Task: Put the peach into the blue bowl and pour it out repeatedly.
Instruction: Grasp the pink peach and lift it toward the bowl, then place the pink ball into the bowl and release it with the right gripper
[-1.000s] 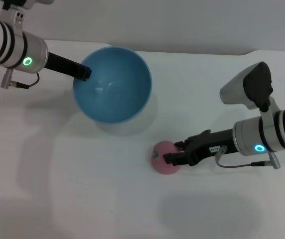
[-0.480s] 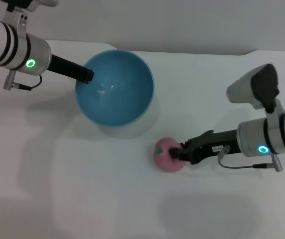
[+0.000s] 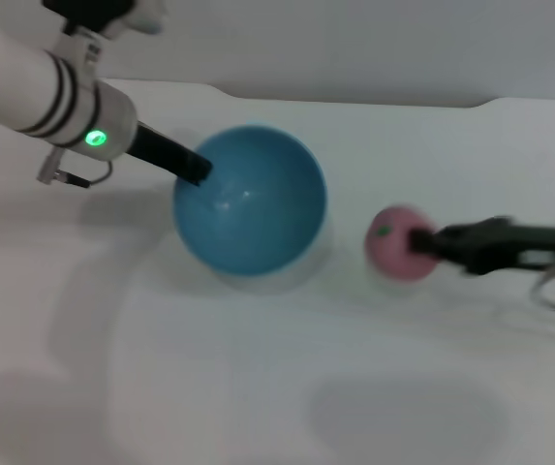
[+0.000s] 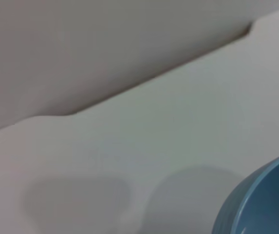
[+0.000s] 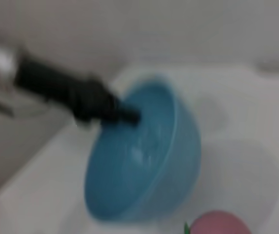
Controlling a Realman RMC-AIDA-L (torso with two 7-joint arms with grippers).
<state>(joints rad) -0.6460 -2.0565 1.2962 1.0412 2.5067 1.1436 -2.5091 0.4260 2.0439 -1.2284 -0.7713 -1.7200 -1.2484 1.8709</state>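
Observation:
The blue bowl (image 3: 250, 199) sits tilted left of centre in the head view, its opening facing me. My left gripper (image 3: 197, 170) is shut on its left rim. The right wrist view shows the same bowl (image 5: 144, 161) with the left gripper (image 5: 111, 108) clamped over its edge. The left wrist view catches only a part of the bowl (image 4: 263, 200). The pink peach (image 3: 391, 242) with its green stem spot hangs to the right of the bowl, with my right gripper (image 3: 422, 242) shut on its right side. The peach (image 5: 218, 224) also shows in the right wrist view.
A white table (image 3: 209, 368) lies under everything, with a pale wall behind its far edge. Soft shadows of both arms fall on the near part of the table. No other objects are in view.
The right gripper has carried the peach up and to the right, from in front of the bowl to beside its right rim. The left arm and bowl have shifted slightly right.

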